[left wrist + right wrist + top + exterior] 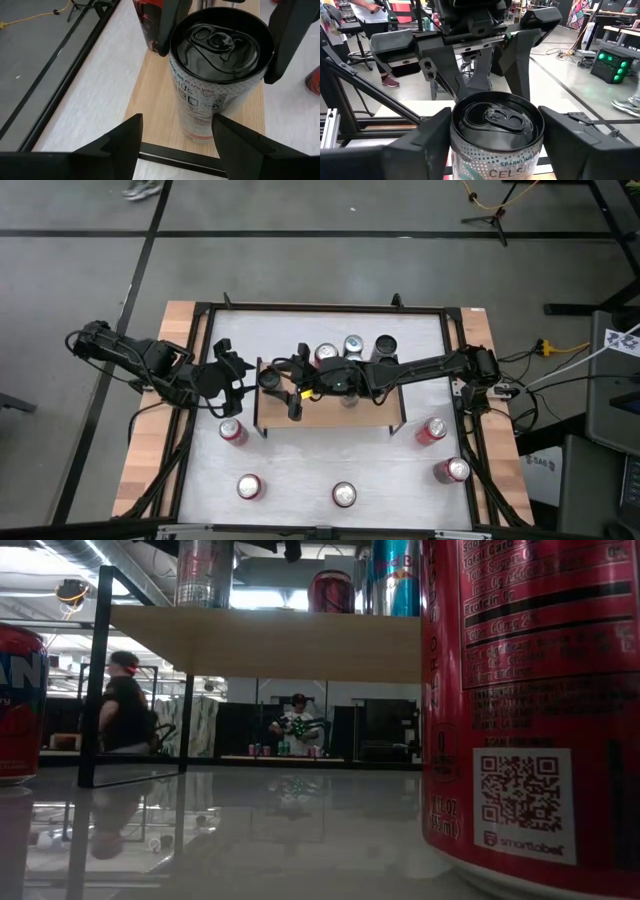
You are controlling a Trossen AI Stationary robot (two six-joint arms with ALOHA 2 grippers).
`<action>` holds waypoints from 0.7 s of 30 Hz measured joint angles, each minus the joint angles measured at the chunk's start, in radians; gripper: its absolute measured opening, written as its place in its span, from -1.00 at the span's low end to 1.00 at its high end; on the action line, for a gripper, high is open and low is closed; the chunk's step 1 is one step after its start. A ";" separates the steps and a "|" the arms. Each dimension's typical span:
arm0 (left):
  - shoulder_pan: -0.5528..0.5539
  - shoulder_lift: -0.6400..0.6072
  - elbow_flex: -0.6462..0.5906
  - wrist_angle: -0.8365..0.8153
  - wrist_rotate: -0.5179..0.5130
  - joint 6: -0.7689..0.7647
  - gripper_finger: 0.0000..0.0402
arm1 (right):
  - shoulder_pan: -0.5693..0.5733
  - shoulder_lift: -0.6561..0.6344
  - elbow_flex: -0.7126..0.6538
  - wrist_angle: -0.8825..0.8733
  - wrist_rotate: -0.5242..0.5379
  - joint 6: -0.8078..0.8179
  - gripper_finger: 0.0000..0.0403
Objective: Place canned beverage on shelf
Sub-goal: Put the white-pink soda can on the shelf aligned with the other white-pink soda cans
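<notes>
we see can (270, 380) upright on shelf (330, 415) left end | right gripper (492, 137) fingers bracket it, grip not confirmed | left gripper (175, 135) open, just left, facing it | right nearer

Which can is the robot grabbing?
The black-topped white can at the left end of the shelf. It alone stands between both grippers' fingers; the red cans on the table stand untouched.

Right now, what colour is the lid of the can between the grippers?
Black lid on a pale, lettered can; the left wrist view shows it best.
</notes>
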 joint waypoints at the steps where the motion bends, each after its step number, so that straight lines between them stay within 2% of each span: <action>1: 0.000 0.000 0.000 0.000 0.000 0.000 0.14 | 0.000 0.000 0.000 0.000 0.000 0.000 0.23; 10: 0.000 0.000 0.000 0.000 0.000 0.000 0.14 | 0.000 0.001 0.000 0.003 0.000 0.000 0.28; 21: 0.000 -0.002 0.000 0.001 -0.007 0.000 0.14 | 0.002 -0.023 -0.005 -0.010 -0.009 0.001 0.21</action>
